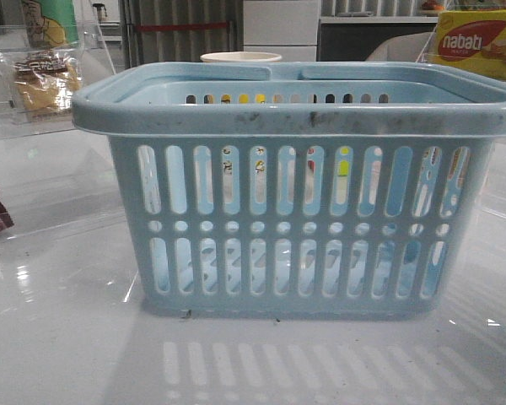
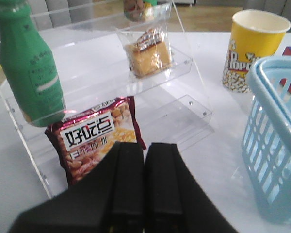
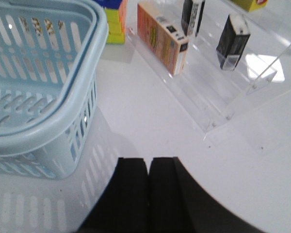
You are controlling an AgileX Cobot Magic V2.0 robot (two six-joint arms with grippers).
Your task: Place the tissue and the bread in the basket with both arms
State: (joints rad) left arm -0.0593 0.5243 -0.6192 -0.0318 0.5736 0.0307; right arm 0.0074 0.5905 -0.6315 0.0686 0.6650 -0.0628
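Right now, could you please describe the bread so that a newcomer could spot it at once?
Start at the clear acrylic stepped shelf left of the blue basket. On its middle step sits the bread: golden-brown slices in a clear crinkly bag. Unlike the green bottle beside it and the red nut packet below, it is see-through.

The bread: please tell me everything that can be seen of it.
The bread is a golden-brown piece sealed in a clear, crinkly plastic bag with a dark label strip near its top. The bag leans tilted on an upper step of the clear acrylic shelf, above a red snack packet and beside a green bottle. No gripper touches it. In the front view it appears left of the basket.
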